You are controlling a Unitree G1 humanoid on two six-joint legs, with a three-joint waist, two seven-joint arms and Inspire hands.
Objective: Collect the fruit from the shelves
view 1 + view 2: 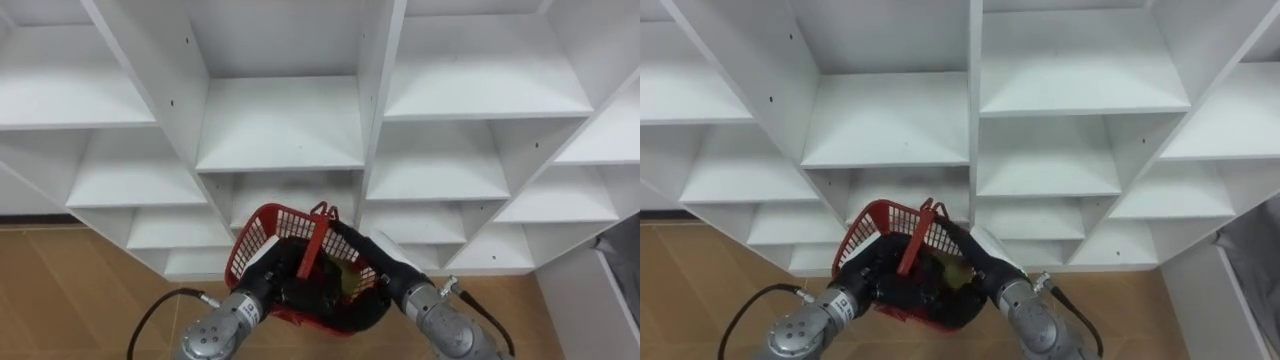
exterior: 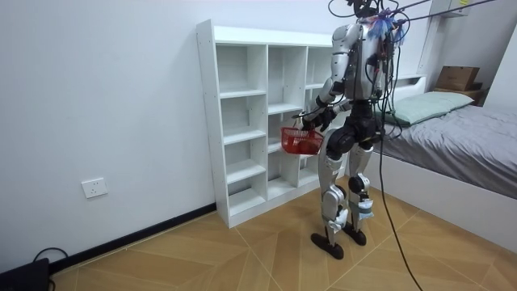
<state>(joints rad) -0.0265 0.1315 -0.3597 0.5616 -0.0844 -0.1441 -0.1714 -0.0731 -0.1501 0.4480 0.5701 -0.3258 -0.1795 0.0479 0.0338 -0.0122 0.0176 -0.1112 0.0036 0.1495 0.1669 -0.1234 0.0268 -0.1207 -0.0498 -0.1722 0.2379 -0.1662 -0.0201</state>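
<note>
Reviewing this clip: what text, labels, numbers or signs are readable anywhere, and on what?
None readable.
The white shelf unit, red basket and wall socket show no text.
Any print on the cardboard box is too small to read.

You face a white closet (image 1: 280, 120) of open shelves, its compartments set in columns between upright panels. It stands on a herringbone wood floor (image 2: 242, 259), backed against the white wall (image 2: 97, 97), and your robot stands on that floor just before it
</note>
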